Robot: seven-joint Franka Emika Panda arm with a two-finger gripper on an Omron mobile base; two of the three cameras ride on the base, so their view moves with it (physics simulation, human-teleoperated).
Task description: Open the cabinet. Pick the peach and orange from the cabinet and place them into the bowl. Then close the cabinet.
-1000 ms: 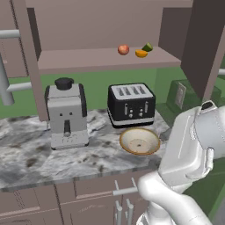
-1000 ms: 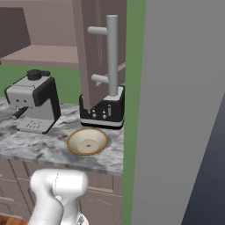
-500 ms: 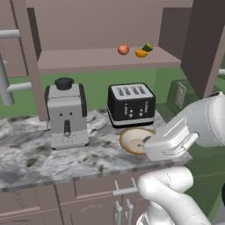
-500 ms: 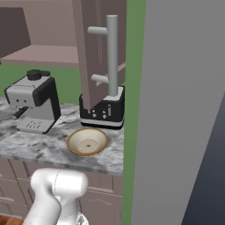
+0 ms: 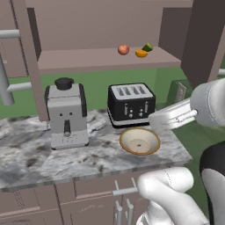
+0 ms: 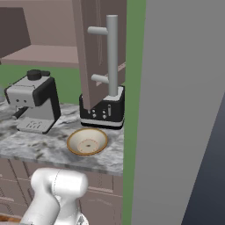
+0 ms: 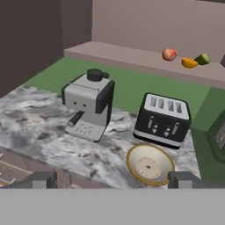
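Observation:
The cabinet (image 5: 88, 61) stands with both doors swung open; its right door and grey bar handle (image 6: 112, 57) hang in front of the toaster in the right base view. On the shelf lie the peach (image 5: 123, 49) (image 7: 169, 54) and, right of it, the orange (image 5: 141, 53) (image 7: 189, 63). The bowl (image 5: 139, 141) (image 6: 87, 141) (image 7: 150, 164) sits empty on the marble counter before the toaster. My gripper (image 7: 112, 181) is open, fingertips (image 7: 41, 180) wide apart and holding nothing, well back from the counter, looking over the bowl towards the shelf.
A dark green fruit (image 5: 147, 47) rests against the orange. A black toaster (image 5: 131, 104) and a grey coffee machine (image 5: 66, 114) stand on the counter (image 5: 26, 162). The left door's handle (image 5: 5, 66) juts out at the left. A tall grey panel (image 6: 189, 110) walls off the right.
My arm has swung up at the right of the left base view, its white hand now pointing in from the right. The fruit, bowl and doors have not moved.

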